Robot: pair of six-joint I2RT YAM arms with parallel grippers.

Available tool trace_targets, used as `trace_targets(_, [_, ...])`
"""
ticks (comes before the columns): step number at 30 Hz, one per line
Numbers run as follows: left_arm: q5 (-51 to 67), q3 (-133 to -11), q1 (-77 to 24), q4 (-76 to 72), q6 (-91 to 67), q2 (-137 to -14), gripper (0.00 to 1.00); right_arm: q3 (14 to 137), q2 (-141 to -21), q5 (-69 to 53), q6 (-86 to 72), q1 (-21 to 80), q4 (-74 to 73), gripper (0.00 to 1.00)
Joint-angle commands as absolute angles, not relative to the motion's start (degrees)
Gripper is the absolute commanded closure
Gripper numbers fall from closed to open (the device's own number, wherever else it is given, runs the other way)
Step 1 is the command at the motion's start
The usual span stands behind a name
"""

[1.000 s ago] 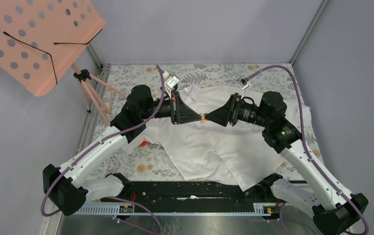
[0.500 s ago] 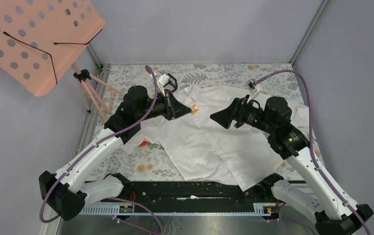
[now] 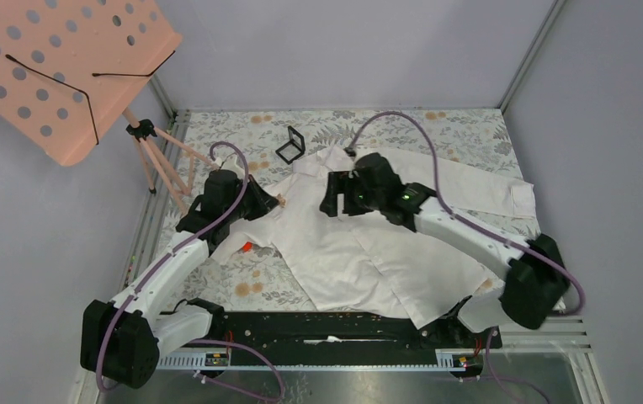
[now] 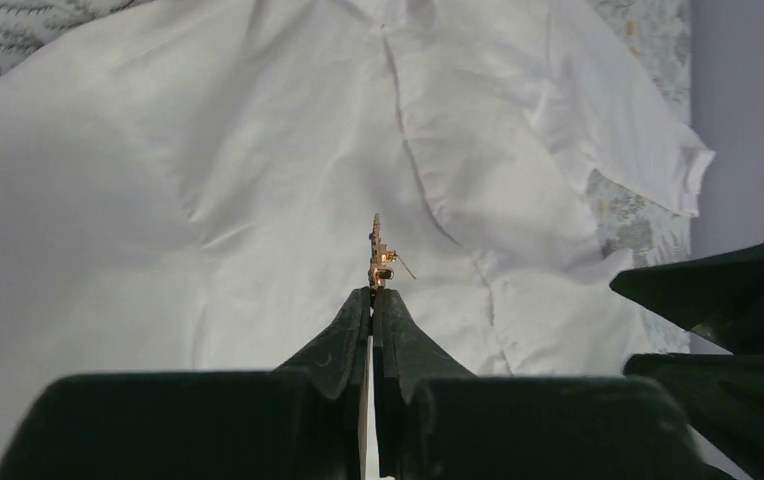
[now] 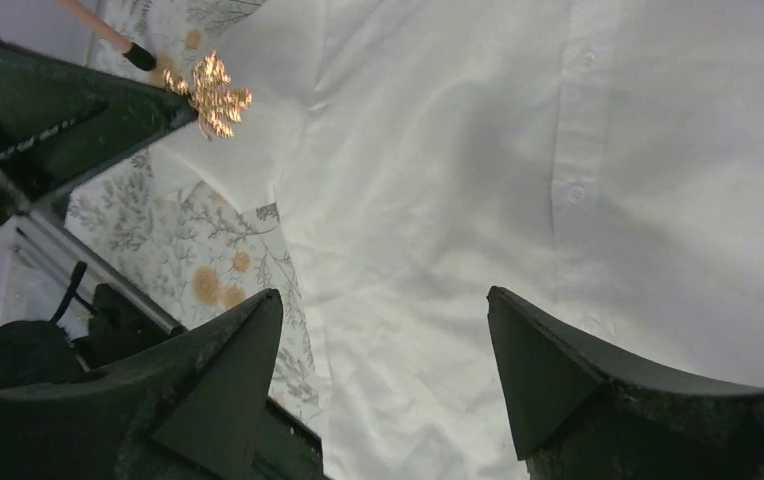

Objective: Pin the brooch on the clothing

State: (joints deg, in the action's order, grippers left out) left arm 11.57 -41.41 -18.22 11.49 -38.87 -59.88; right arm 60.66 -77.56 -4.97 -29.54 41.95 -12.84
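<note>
The clothing, a white collared shirt [image 3: 360, 252], lies spread on the floral tabletop and fills the left wrist view [image 4: 258, 150] and the right wrist view [image 5: 438, 200]. My left gripper [image 3: 274, 200] is shut on the brooch [image 3: 281, 201], a small glittering gold ornament. It sticks up from the closed tips [image 4: 371, 295], edge-on, with its thin pin showing [image 4: 379, 255], and hangs above the shirt's left shoulder. From the right wrist the brooch [image 5: 210, 95] glints at the upper left. My right gripper [image 5: 383, 295] is open and empty above the shirt front [image 3: 329, 196].
A small black square case [image 3: 290, 144] stands behind the collar. A red block [image 3: 247, 247] lies left of the shirt hem. A pink perforated stand [image 3: 57, 67] on tripod legs [image 3: 162, 160] is at the far left. Grey walls close in the table.
The two grippers met tip to tip at the brooch; the right one opened and let go. The left drew back leftward with the brooch. The right arm swung over the shirt's upper front.
</note>
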Motion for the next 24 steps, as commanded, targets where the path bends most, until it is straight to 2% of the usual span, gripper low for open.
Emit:
trace_targets(1, [5.7, -40.3, -18.1, 5.5, -37.8, -60.7, 1.00, 71.3, -91.1, 1.9, -28.0, 46.4, -12.4, 0.19])
trace_targets(6, [-2.3, -38.7, -18.1, 6.0, -36.9, -60.4, 1.00, 82.6, -106.1, 3.2, -31.5, 47.8, -15.3, 0.22])
trace_targets(11, [-8.0, -35.5, -18.1, 5.4, -38.5, -58.2, 1.00, 89.5, -114.8, 7.1, -34.8, 47.9, -17.3, 0.26])
trace_targets(18, [-6.9, -32.7, -18.1, 2.7, -40.8, -57.6, 1.00, 97.8, -123.6, 9.2, -35.7, 47.8, -19.9, 0.29])
trace_targets(24, [-6.7, -32.6, -18.1, 2.4, -40.5, -57.7, 1.00, 102.1, -128.7, 12.0, -36.0, 47.8, -21.7, 0.37])
